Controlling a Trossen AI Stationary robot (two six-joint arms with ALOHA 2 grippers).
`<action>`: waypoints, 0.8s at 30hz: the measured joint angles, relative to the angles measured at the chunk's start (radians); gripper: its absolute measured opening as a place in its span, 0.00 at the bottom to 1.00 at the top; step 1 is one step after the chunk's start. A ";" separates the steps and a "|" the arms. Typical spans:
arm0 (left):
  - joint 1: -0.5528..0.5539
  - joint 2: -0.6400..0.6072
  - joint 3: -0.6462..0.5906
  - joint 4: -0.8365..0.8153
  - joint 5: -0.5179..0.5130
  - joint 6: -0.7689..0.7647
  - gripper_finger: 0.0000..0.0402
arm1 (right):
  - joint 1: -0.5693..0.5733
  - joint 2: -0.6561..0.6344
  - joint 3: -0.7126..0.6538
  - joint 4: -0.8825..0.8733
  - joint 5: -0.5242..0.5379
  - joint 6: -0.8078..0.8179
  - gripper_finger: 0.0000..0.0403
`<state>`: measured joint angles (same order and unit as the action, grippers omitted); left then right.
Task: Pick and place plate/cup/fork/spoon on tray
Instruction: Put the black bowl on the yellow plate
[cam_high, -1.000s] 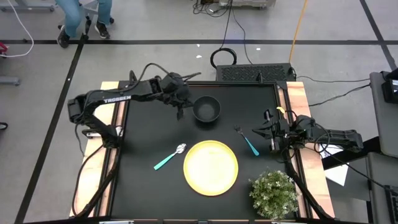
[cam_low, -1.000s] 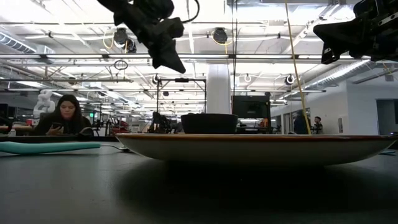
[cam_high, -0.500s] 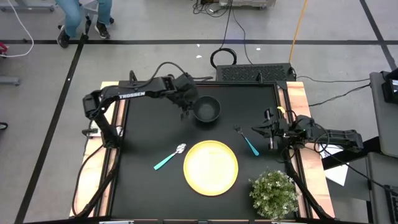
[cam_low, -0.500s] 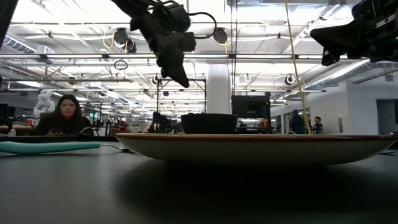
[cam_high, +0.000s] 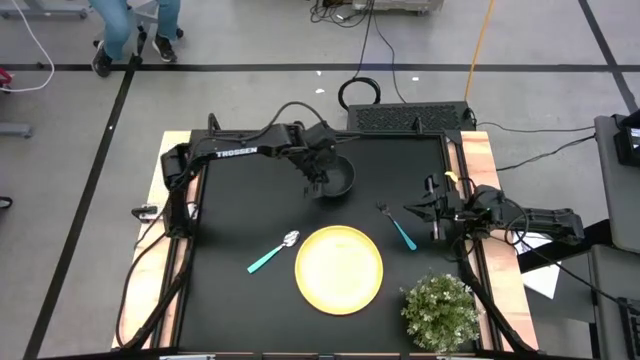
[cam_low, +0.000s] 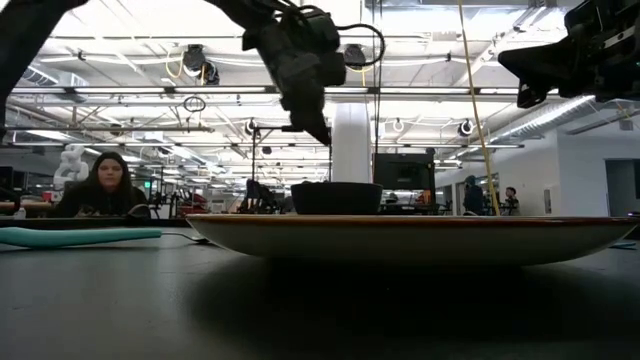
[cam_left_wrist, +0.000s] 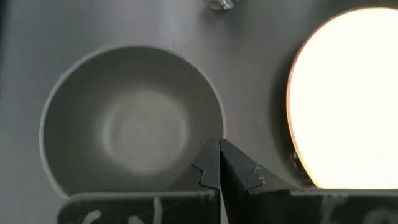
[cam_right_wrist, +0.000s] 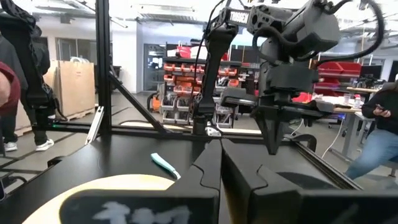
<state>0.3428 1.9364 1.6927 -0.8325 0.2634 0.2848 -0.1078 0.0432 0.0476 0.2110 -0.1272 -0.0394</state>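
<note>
Hovering over the left rim of the cup (cam_high: 336, 176), the left gripper (cam_high: 321, 181) hangs above the far middle of the black table (cam_high: 230, 230) with its fingers pressed together and holding nothing; in the left wrist view the closed fingertips (cam_left_wrist: 219, 163) point at the cup's (cam_left_wrist: 132, 126) near rim, and the low view shows the gripper (cam_low: 318, 128) clear above the cup (cam_low: 336, 197), not touching it. Largest of the tableware is the tray (cam_high: 339, 269), a flat round yellow dish with a paler centre, lying at the near middle of the table just in front of the cup; the low view alone shows its (cam_low: 420, 236) shallow upturned rim. Beside the tray at the near right corner stands a bushy green potted plant (cam_high: 439, 310). The cup is a small round dark bowl, smooth and matte inside. The spoon (cam_high: 272, 252), teal-handled with a shiny oval head, lies just left of the tray, apart from it; the low view shows its handle (cam_low: 78, 236) and metal neck. The fork (cam_high: 396, 227), slim teal handle and dark tines, lies just right of the tray. The right gripper (cam_high: 431, 211) waits at the table's right edge beside the fork, its fingers (cam_right_wrist: 214, 163) shut on nothing.
</note>
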 joint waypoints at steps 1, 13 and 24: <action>-0.001 0.018 0.020 0.001 0.002 -0.011 0.00 | 0.000 0.001 0.000 -0.004 0.000 -0.001 0.00; -0.029 0.107 0.124 -0.110 -0.002 -0.006 0.01 | -0.002 0.004 0.000 -0.009 0.000 0.000 0.00; -0.102 0.107 0.124 -0.130 -0.056 0.060 0.17 | -0.002 0.004 0.000 -0.029 0.000 0.001 0.00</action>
<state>0.2413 2.0430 1.8164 -0.9627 0.2078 0.3452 -0.1097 0.0475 0.0479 0.1823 -0.1272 -0.0387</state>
